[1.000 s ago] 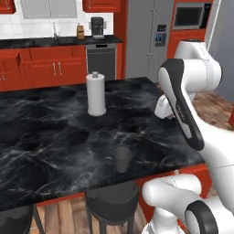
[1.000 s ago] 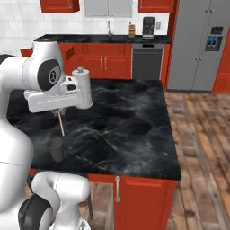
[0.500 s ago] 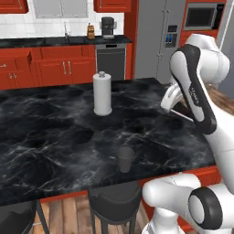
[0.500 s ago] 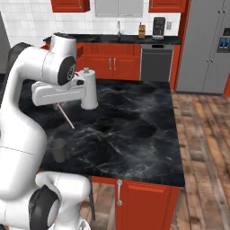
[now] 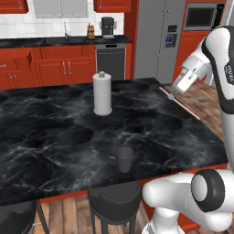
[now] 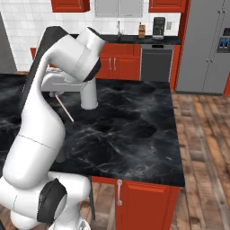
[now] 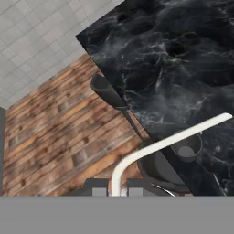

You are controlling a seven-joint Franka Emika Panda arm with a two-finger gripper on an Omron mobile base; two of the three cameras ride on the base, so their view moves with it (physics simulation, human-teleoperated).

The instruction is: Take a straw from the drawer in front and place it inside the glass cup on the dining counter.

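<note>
Pincer (image 5: 171, 96) with straw (image 5: 183, 104), now higher.

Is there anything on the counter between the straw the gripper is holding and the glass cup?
Nothing visible. The gripper holds the straw above the counter's right side; the cup stands near the front edge. The paper-towel roll stands farther back, off that line.

paper-towel roll (image 5: 102, 93): upright | coffee maker (image 5: 107, 27): back counter | fridge (image 5: 157, 39) | stools (image 5: 114, 199)

White glossy arm (image 6: 40, 134), fat rounded link shells, dark grey joint rings and round end caps. Small dark marking on the upper link in the left base view. Pale grey-white hand; gripper (image 7: 119, 191) fingertips small, dark, blocky.
</note>
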